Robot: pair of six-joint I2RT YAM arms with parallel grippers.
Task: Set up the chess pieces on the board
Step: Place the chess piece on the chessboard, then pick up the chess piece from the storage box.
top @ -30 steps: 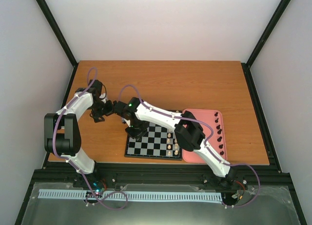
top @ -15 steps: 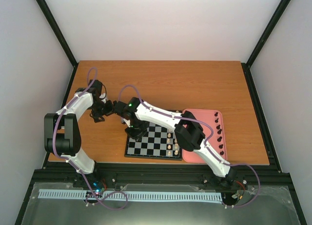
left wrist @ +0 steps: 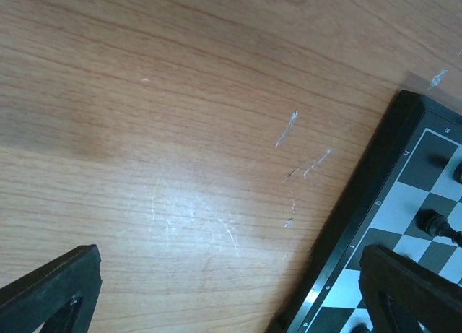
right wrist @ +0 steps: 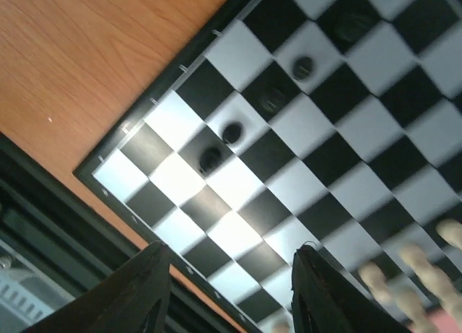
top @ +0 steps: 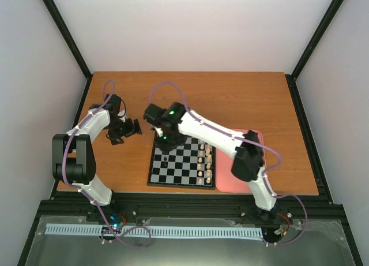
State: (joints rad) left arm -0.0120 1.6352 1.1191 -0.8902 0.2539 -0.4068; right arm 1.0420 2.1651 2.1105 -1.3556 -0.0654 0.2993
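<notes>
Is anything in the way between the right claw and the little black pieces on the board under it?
Nothing visible. In the right wrist view the right gripper hangs open above the board, and only bare squares show between it and the black chess pieces standing there.

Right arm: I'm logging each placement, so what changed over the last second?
The right pincer opened and rose off the board's left columns, pulling toward the far edge; a black chess piece it apparently let go now stands there. The board, cream pieces and open left pincer stayed put.
</notes>
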